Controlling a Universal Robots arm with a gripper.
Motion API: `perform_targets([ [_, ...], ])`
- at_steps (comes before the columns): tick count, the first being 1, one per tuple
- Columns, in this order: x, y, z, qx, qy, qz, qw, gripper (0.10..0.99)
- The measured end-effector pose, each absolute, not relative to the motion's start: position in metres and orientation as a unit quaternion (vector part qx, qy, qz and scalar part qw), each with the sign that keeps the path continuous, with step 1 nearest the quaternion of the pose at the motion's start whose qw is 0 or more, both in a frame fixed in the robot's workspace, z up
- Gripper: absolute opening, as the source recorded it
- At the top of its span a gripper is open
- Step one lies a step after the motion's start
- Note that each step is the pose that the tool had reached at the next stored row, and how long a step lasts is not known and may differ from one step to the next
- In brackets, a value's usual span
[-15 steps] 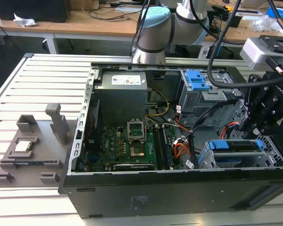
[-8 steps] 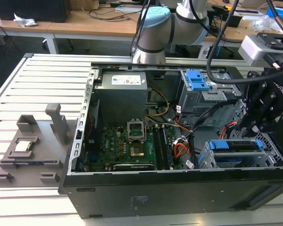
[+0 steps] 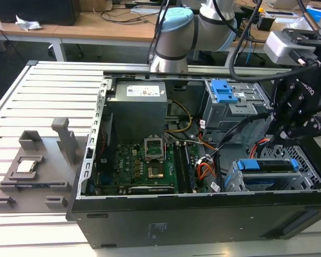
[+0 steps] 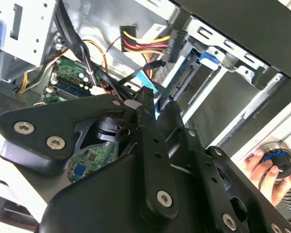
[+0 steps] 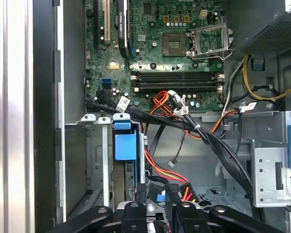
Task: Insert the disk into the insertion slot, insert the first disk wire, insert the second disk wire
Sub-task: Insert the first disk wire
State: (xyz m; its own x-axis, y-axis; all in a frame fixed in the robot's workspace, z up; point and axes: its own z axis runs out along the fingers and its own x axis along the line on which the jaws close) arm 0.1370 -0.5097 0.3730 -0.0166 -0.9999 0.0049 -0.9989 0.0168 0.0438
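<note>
The disk [image 3: 267, 165], grey in a bright blue carrier, sits inside the insertion slot [image 3: 232, 183], a perforated silver cage at the case's front corner on the exterior view's right. My gripper [image 3: 284, 138] hangs just above the cage's inner end. In the second wrist view my gripper [image 4: 159, 99] has its fingers part open around a blue-tipped disk wire [image 4: 148, 80], right by the disk's [image 4: 185, 77] connector edge. A second wire with yellow, red and black strands ends in a black plug [image 4: 172, 44] beside it. The first wrist view shows the carrier's blue tab [image 5: 125, 144] ahead of my gripper [image 5: 159, 209].
The motherboard [image 3: 144, 163], the power supply [image 3: 136, 107] and a taller grey bay with a blue latch [image 3: 223, 91] crowd the case. Cable bundles [image 5: 203, 138] run past the cage. A grey fixture [image 3: 32, 166] lies on the slatted table. A person's hand [image 4: 262, 167] holds a round device.
</note>
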Motion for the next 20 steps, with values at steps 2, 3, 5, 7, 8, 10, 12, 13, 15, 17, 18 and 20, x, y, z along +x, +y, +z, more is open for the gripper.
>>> perform_targets([
  [2,0.14,-0.504,0.373,0.701,-0.713,-0.012,0.02,0.302],
  [3,0.144,-0.501,0.373,0.701,-0.712,-0.01,0.021,0.302],
  [5,0.153,-0.498,0.372,0.702,-0.712,-0.009,0.024,0.302],
  [7,0.157,-0.498,0.372,0.702,-0.712,-0.007,0.026,0.302],
  [8,0.161,-0.498,0.372,0.704,-0.71,-0.006,0.027,0.302],
  [10,0.164,-0.498,0.371,0.714,-0.7,-0.005,0.028,0.302],
  [12,0.165,-0.497,0.37,0.73,-0.682,-0.004,0.029,0.302],
  [13,0.165,-0.498,0.369,0.743,-0.669,-0.004,0.029,0.302],
  [15,0.165,-0.498,0.368,0.764,-0.644,-0.003,0.029,0.302],
  [17,0.165,-0.498,0.367,0.776,-0.63,-0.002,0.029,0.302],
  [18,0.165,-0.498,0.366,0.783,-0.621,-0.002,0.029,0.302],
  [20,0.165,-0.498,0.364,0.796,-0.604,0.0,0.031,0.302],
])
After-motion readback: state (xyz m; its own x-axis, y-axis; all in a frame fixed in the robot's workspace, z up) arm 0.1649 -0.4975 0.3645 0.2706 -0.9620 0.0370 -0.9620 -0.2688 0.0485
